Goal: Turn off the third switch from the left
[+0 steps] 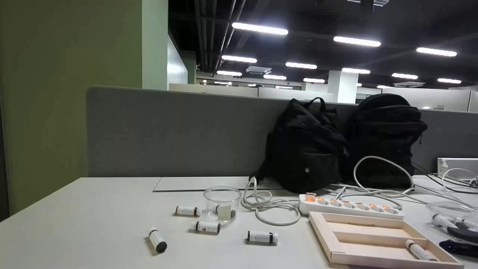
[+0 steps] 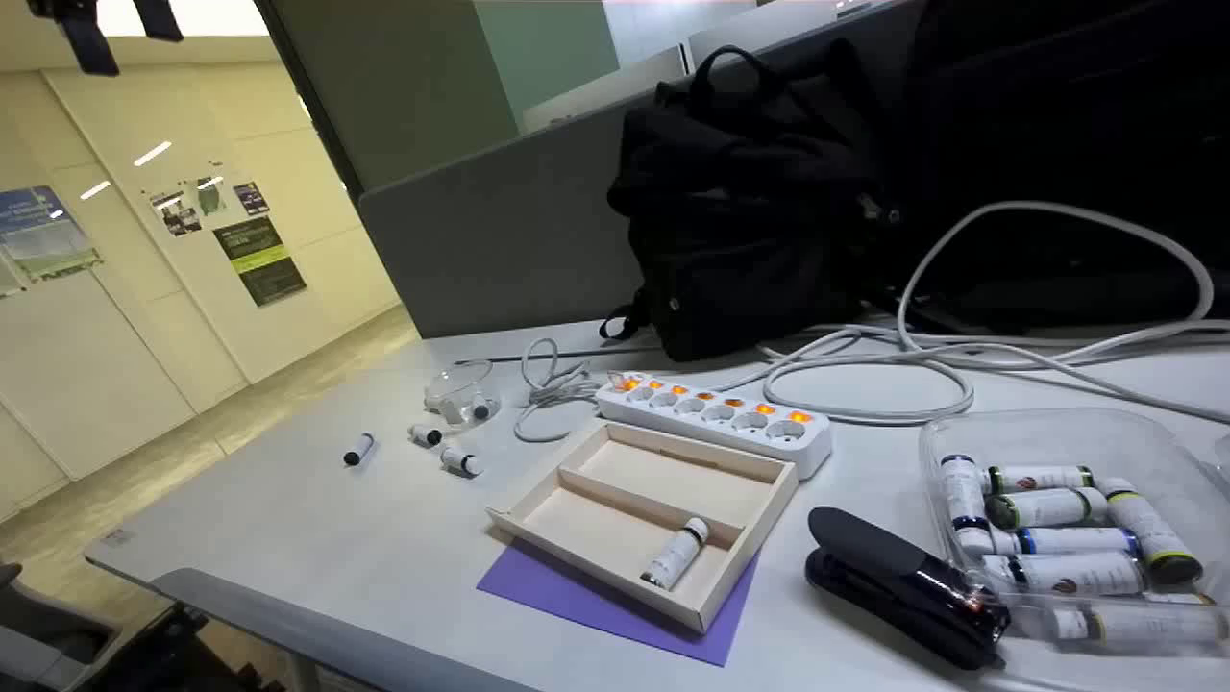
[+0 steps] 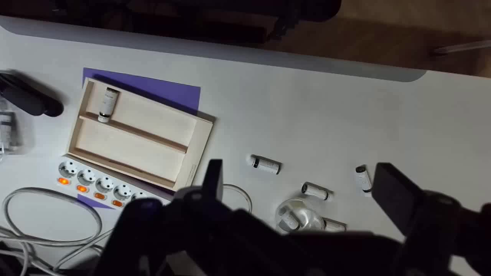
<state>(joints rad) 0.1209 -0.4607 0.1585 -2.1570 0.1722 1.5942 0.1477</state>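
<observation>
Desk (image 1: 86, 228), one, as support; box (image 3: 130, 153), one, set just beside the strip (image 2: 711, 415), where I judge it could check sliding. My gripper (image 3: 299, 168), one, spread wide, pinching nothing, well above the desk, presumably for clearance before pressing. Switch (image 2: 678, 390), third from left in an exterior view, sits on the strip, apparently lit.

Wrist view overhead, exterior views across desk (image 1: 93, 224)

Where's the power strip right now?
In an exterior view, the white power strip lies right of centre, between the wooden tray and the black backpacks.
</observation>
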